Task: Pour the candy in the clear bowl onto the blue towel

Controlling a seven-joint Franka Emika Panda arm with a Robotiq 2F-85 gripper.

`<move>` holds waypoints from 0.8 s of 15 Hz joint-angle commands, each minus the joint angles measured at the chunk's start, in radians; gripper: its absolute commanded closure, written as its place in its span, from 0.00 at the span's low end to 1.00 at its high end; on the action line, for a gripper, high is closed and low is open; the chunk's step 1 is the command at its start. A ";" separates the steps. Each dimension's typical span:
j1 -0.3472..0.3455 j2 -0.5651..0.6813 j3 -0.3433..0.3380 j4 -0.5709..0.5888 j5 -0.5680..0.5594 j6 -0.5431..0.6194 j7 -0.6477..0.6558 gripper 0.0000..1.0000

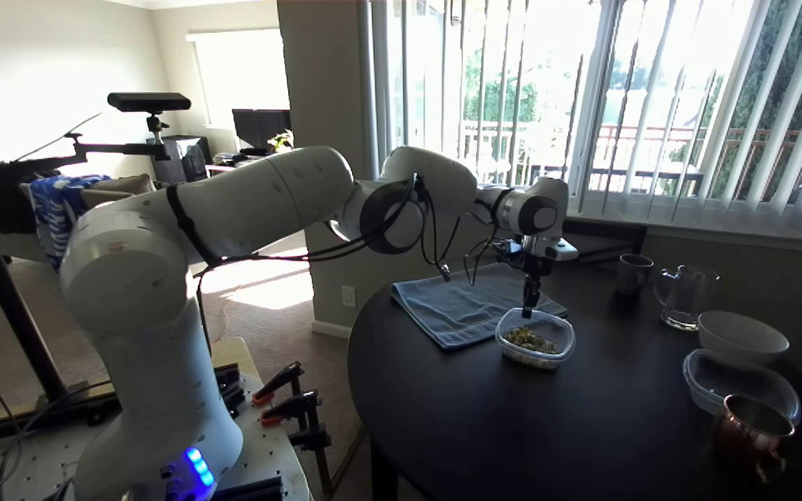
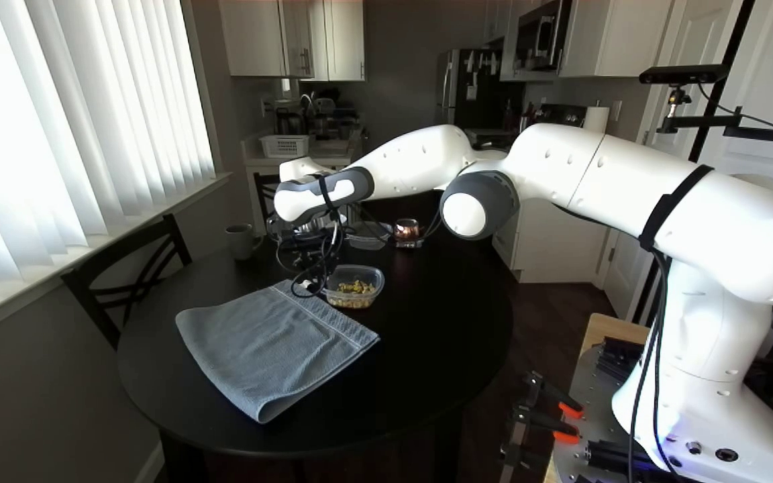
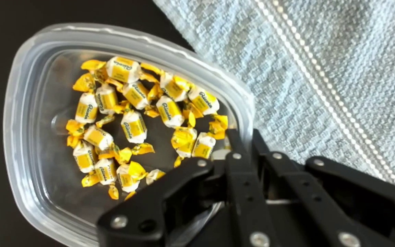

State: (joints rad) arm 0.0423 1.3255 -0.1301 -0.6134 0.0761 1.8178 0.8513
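A glass mug (image 1: pixel 688 298), white bowl (image 1: pixel 742 339) and copper mug (image 1: pixel 750 438) stand on the dark table (image 1: pixel 443 410).

Table (image 1: pixel 443 410), one, dark, rounded. On it, placed from the gripper (image 3: pixel 247 135): clear bowl (image 3: pixel 26 147), one, straight below, its rim between the fingertips; blue towel (image 1: pixel 457 306), one, just beside the bowl, behind and mostly left of the gripper in an exterior view. Right of the gripper in an exterior view: grey mug (image 1: pixel 633 275), one; glass mug (image 1: pixel 688 299), one (handled, see-through); white bowl (image 1: pixel 742 334), one; clear container (image 1: pixel 704 396) and copper-coloured mug (image 1: pixel 752 438), one each, also in front of it.
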 commanded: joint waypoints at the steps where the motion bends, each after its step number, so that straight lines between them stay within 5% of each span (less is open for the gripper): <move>1: -0.037 -0.027 0.060 0.025 0.072 -0.014 -0.012 0.98; 12: -0.111 -0.058 0.295 0.128 0.284 -0.093 -0.161 0.98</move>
State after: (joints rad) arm -0.0411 1.2819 0.0991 -0.4778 0.3029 1.7888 0.7642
